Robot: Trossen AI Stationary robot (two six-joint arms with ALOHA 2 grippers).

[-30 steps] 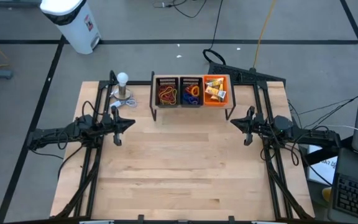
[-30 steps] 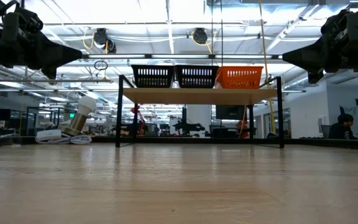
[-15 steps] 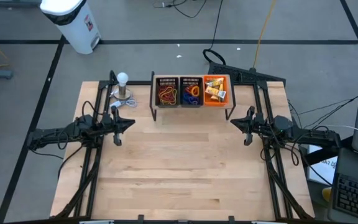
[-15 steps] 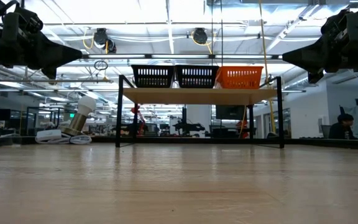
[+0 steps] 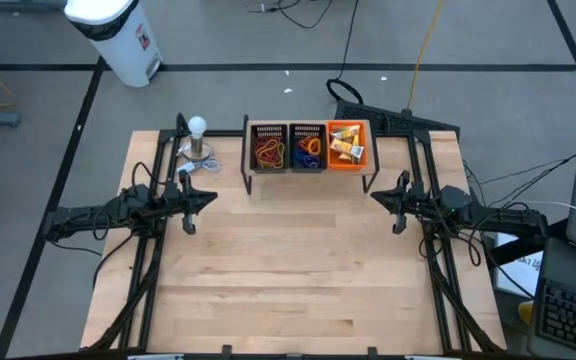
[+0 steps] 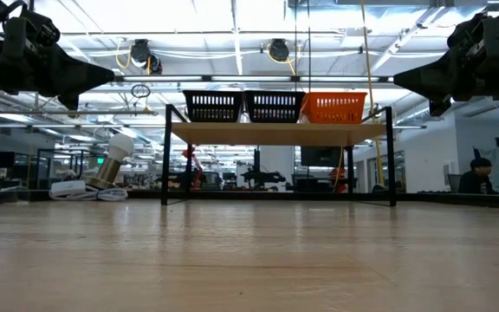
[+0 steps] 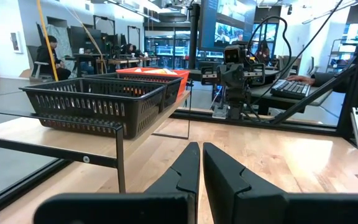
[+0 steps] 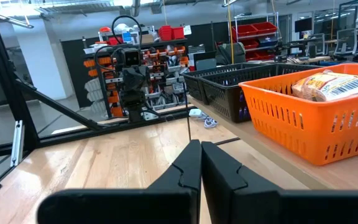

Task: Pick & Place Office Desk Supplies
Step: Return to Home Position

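The office desk supplies lie in three baskets on a low shelf point(image 5: 308, 172) at the table's far middle. Red, orange and yellow elastic loops point(image 5: 268, 151) fill the left black basket. Blue, orange and purple loops point(image 5: 309, 149) fill the middle black basket. Yellow packets point(image 5: 345, 148) lie in the orange basket point(image 8: 303, 118). My left gripper point(image 5: 213, 197) hovers shut and level over the table's left side, pointing right. My right gripper point(image 5: 375, 196) hovers shut over the right side, pointing left. Both stand in front of the shelf, clear of the table, holding nothing.
A white ball-topped metal stand point(image 5: 198, 141) is at the far left of the table, beside the shelf. The shelf's black legs point(image 6: 168, 156) rest on the wood. Bare tabletop point(image 5: 298, 270) stretches between the arms and toward the near edge. A white bin point(image 5: 118, 35) stands on the floor beyond.
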